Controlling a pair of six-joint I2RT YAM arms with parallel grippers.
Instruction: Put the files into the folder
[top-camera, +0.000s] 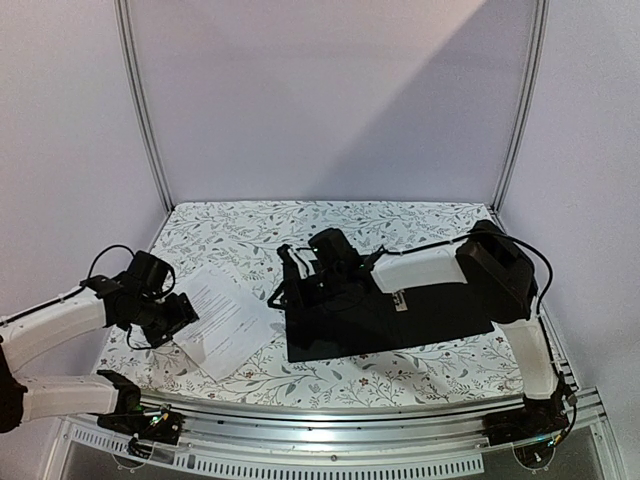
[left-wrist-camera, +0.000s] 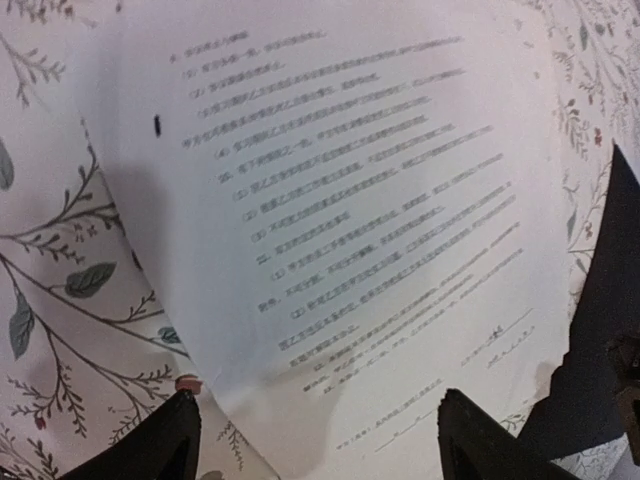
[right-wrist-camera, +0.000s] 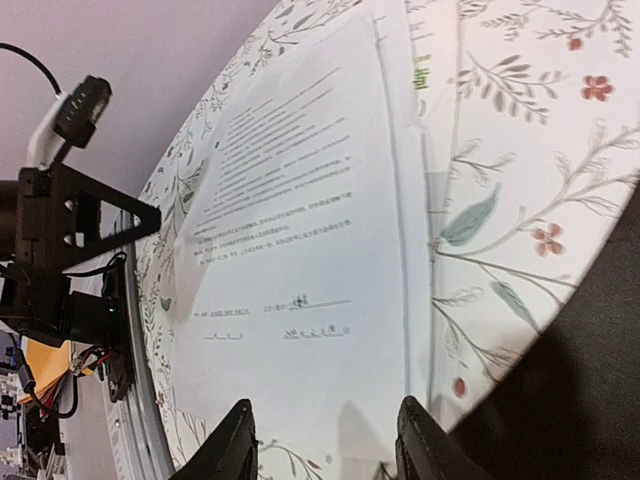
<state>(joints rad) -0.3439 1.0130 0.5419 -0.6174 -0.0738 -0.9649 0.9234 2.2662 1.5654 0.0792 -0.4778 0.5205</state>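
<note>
The left jaws stood wide, their dark fingertips (left-wrist-camera: 150, 445) set apart over the near edge of the files (left-wrist-camera: 350, 220), with nothing pinched between them; whether they touched the paper I could not tell. The right jaws were likewise spread and held nothing, fingertips (right-wrist-camera: 232, 445) pointing over the folder's left edge toward the sheets. The files (top-camera: 225, 315) lay in a loose, slightly fanned stack on the flowered desk (top-camera: 420, 225), printed text facing up (a strip of green print peeked out from a lower sheet in the right wrist view), just beside the folder (top-camera: 400, 320). It lay flat with a black face up and seemed to be open. No sheet rested on that black surface, so I judged the task barely begun: the whole stack had yet to be gripped or slid across and into the folder, and the cover then shut over it.
</note>
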